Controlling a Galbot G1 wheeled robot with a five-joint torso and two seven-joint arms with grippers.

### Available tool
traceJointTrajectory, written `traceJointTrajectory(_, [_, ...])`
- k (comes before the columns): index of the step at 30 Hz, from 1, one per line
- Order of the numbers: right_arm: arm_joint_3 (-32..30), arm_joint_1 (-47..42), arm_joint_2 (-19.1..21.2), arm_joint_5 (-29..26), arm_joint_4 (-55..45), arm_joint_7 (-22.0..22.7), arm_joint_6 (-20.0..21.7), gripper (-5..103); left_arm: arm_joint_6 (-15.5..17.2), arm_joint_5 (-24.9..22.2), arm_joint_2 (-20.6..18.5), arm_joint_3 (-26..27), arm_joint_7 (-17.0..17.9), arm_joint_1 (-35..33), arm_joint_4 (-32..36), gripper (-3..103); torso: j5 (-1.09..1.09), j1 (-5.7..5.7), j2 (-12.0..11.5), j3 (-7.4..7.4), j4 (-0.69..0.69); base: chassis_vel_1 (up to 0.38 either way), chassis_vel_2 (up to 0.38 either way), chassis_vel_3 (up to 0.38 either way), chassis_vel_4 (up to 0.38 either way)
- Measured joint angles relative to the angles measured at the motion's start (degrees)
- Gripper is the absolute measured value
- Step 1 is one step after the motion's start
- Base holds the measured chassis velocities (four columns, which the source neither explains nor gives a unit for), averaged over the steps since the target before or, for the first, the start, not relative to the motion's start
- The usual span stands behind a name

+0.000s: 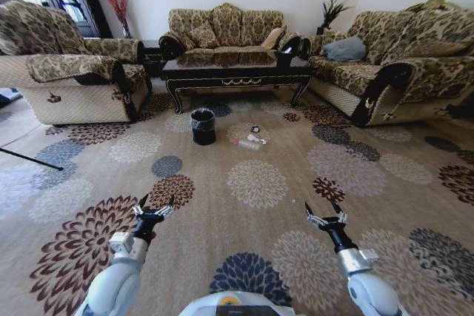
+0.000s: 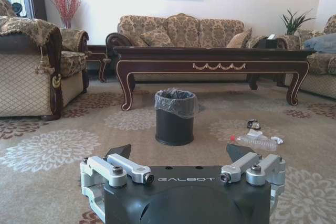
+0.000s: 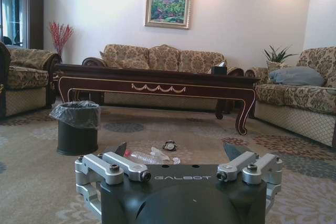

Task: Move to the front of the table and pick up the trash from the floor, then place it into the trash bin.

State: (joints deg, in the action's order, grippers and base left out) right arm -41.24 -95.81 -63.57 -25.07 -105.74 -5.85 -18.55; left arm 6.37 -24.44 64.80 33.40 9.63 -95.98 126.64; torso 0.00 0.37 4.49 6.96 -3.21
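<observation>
I'm on the approach step: the trash (image 1: pixel 249 139) lies on the carpet beside the bin (image 1: pixel 203 126), before the table (image 1: pixel 237 73), well ahead. Left gripper (image 1: pixel 153 206) and right gripper (image 1: pixel 324 211) hang wide open, empty. Next I'd judge: drive closer

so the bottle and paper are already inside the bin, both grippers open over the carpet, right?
Not quite: the bottle and crumpled paper lie on the carpet beside the trash bin, in front of the table, not inside it; the left wrist view shows this. The rest holds: the left gripper and right gripper are both open over the carpet.
</observation>
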Motion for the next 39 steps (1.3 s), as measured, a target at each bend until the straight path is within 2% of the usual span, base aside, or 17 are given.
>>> traceJointTrajectory(22, [0.01, 0.15, 0.6, -0.36, -0.11, 0.0, -0.02, 100, 0.19, 0.41, -0.13, -0.55, 0.61, 0.28, 0.32, 100, 0.0, -0.24, -4.52, -4.41, 0.0, 0.0, 0.0, 0.0, 0.0])
traceJointTrajectory(29, [0.02, 0.11, 0.27, -0.37, -0.05, -0.09, -0.03, 100, 0.27, 0.78, -0.1, -0.76, 1.13, 0.41, 0.12, 100, 0.0, -0.34, -4.51, -4.73, 0.0, 0.0, 0.0, 0.0, 0.0])
traceJointTrajectory(32, [0.11, -0.07, 0.02, -0.59, 0.0, -1.21, -0.44, 100, -2.25, 0.84, -0.05, -1.03, 2.29, 0.62, -0.33, 100, 0.0, -0.35, -4.51, -4.68, 0.0, 0.0, 0.0, 0.0, 0.0])
traceJointTrajectory(39, [0.27, 0.14, -0.42, -0.79, 0.63, -2.65, -1.7, 100, -3.52, 1.16, 0.04, -1.22, 2.53, 0.68, -0.69, 100, 0.0, -0.36, -4.51, -4.53, 0.0, 0.0, 0.0, 0.0, 0.0])
